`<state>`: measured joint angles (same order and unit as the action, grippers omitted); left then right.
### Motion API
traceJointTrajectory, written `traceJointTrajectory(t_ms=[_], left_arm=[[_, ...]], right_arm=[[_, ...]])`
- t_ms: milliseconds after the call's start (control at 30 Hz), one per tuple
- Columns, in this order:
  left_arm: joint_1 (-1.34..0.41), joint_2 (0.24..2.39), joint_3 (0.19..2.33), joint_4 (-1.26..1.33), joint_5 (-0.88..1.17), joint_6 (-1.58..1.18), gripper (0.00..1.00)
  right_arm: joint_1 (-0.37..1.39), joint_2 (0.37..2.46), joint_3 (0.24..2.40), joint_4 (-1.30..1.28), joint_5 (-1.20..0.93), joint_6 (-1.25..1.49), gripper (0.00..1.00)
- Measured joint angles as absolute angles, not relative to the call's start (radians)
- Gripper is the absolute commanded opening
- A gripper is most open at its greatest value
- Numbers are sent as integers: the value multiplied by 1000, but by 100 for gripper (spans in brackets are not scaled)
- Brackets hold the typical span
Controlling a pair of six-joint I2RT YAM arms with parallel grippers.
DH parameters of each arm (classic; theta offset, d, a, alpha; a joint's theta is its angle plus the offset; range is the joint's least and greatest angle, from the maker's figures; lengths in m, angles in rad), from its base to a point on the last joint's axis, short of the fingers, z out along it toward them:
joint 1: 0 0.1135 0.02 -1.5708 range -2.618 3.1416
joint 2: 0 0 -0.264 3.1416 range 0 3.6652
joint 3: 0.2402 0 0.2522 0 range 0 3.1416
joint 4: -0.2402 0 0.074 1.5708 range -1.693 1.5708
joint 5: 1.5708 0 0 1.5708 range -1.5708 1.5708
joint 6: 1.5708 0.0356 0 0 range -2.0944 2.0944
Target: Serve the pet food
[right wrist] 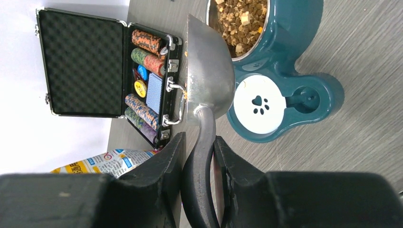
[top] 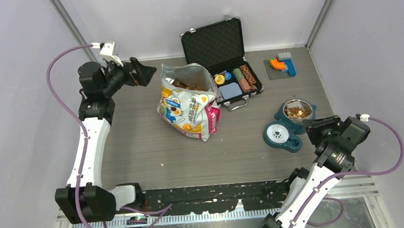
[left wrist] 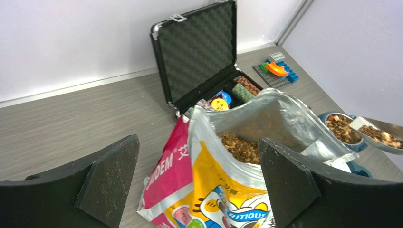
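Note:
The pet food is brown kibble. Some lies in the open cartoon-cat bag (top: pixel 188 101), seen in the left wrist view (left wrist: pixel 240 147). More fills the steel bowl (top: pixel 296 110) of the teal feeder (right wrist: pixel 304 38). My right gripper (right wrist: pixel 199 140) is shut on the grey handle of a metal scoop (right wrist: pixel 209 71). The scoop is right beside the bowl and holds kibble (left wrist: pixel 380 135). My left gripper (left wrist: pixel 197 145) is open and empty, raised by the bag's upper left corner (top: pixel 143 74).
An open black case (top: pixel 222 53) with striped poker chips stands behind the bag. A grey plate with toy blocks (top: pixel 281 66) lies at the back right. The feeder's white paw-print lid (top: pixel 277 134) faces my right arm. Walls close three sides.

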<state>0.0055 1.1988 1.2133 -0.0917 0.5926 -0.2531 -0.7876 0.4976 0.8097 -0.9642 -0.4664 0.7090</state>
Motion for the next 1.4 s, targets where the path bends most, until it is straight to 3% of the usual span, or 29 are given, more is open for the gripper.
traceJointTrajectory(t_ms=[1400], left_arm=[[89, 1225, 1134, 96, 630, -336, 99]], right_arm=[[-788, 741, 962, -1078, -288, 677, 5]])
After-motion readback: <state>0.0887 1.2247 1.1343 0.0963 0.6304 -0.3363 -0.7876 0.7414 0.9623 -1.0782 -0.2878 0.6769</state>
